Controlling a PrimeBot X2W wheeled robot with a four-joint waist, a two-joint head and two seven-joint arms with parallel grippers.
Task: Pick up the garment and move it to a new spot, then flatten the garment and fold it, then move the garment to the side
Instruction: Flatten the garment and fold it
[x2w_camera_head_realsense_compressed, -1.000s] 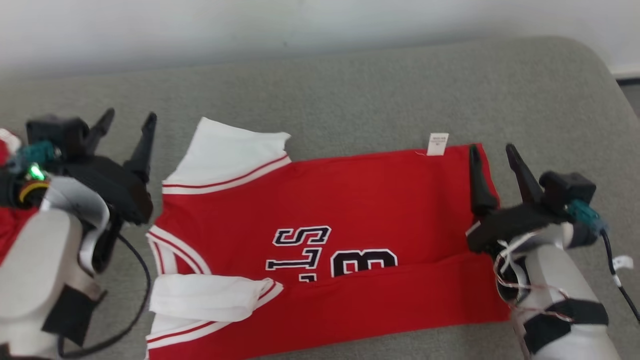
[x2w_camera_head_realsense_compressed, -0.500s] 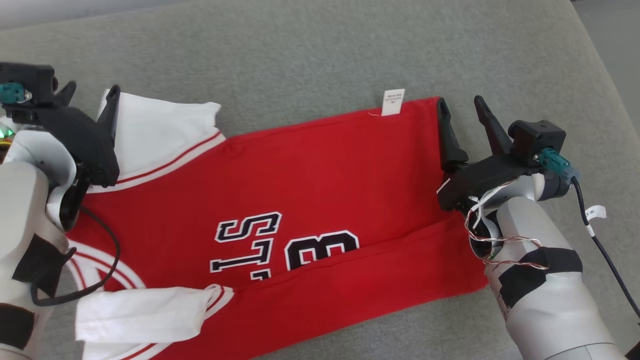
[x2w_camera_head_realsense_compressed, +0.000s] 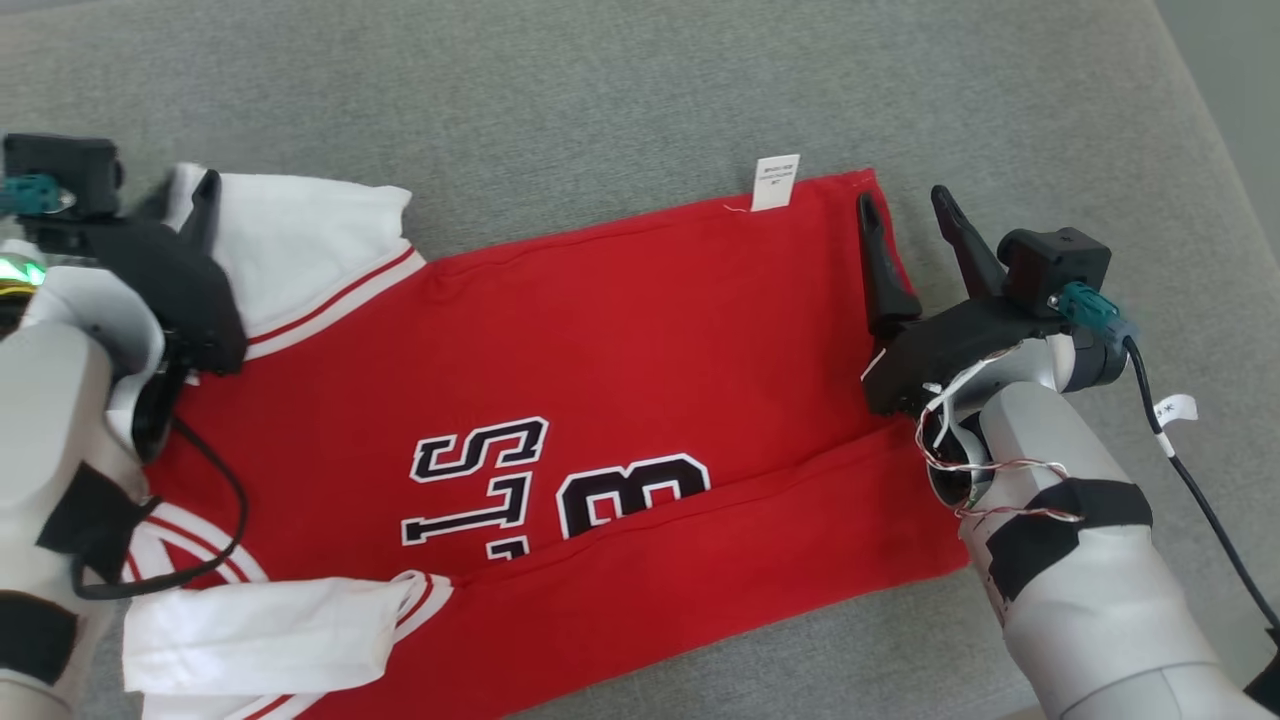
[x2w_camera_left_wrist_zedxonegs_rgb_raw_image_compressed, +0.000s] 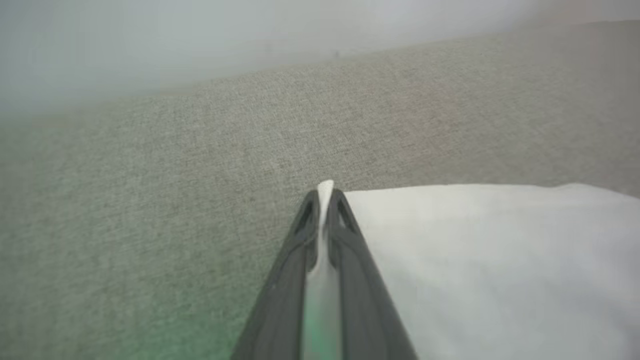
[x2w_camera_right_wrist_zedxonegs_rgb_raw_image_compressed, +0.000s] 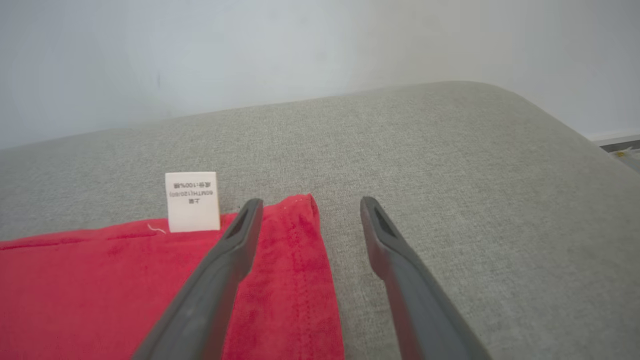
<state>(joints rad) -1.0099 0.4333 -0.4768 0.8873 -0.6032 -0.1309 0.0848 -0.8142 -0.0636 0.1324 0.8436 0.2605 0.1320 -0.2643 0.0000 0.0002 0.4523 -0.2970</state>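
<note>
Well, in the head view the red sports shirt with white sleeves (x2w_camera_head_realsense_compressed: 640, 330) lies flat across the middle of the soft grey fabric cushion (x2w_camera_head_realsense_compressed: 600, 90). At the upper left, the left gripper (x2w_camera_head_realsense_compressed: 188, 192) sits on a white sleeve. At the right, the right gripper (x2w_camera_head_realsense_compressed: 900, 200) has its jaws wide apart near a small white cloth tag (x2w_camera_head_realsense_compressed: 776, 182).

In the left wrist view, the left gripper (x2w_camera_left_wrist_zedxonegs_rgb_raw_image_compressed: 325, 195) is closing on the sleeve's white edge.

In the right wrist view, the right gripper (x2w_camera_right_wrist_zedxonegs_rgb_raw_image_compressed: 311, 202) stands open over the shirt's red corner, with the tag (x2w_camera_right_wrist_zedxonegs_rgb_raw_image_compressed: 192, 201) at its left.
</note>
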